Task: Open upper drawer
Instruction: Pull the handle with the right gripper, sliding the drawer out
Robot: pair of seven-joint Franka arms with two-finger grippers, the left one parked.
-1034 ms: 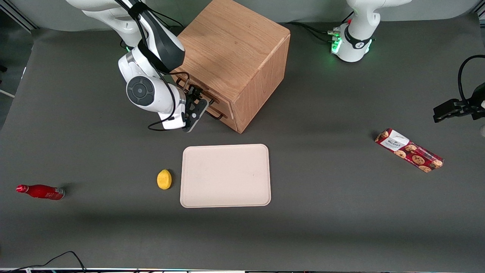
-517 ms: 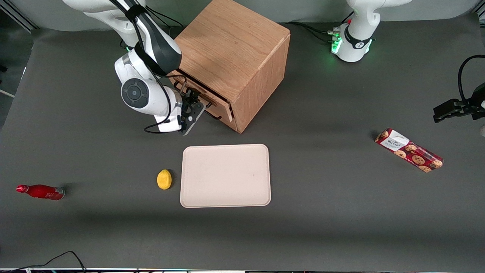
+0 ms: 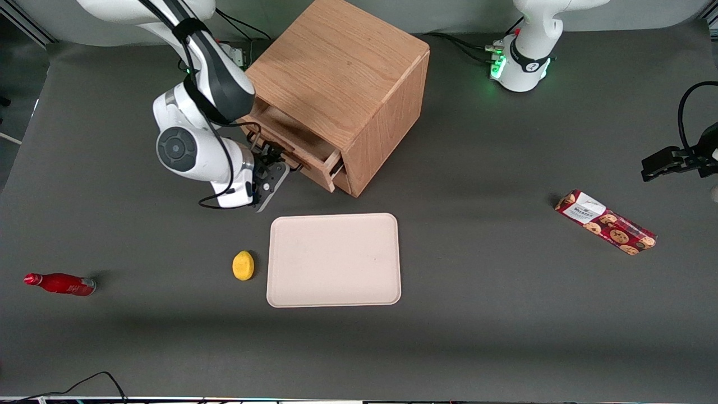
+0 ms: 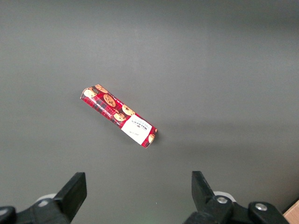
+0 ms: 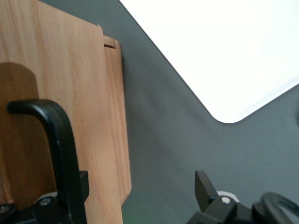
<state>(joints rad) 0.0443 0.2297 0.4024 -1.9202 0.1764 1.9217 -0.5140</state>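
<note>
Gripper (image 3: 279, 166) sat right at the front of the upper drawer (image 3: 294, 147), hooked round its black handle (image 5: 56, 140). In the wrist view one finger (image 5: 205, 189) stood clear of the bar, so fingers looked spread w/ the bar between them, not pinching. Drawer was part-way out of the cabinet (image 3: 342, 84), just above the gripper's tips. Judged: stiff wooden box, light-ish, slides straight; thin bar's the only sensible hold, mid-bar to avoid skewing. Drawer inside: only a strip showed, looked bare, can't tell the rest. Tray (image 3: 334, 259) nearer the camera than the gripper, nothing on it.
</note>
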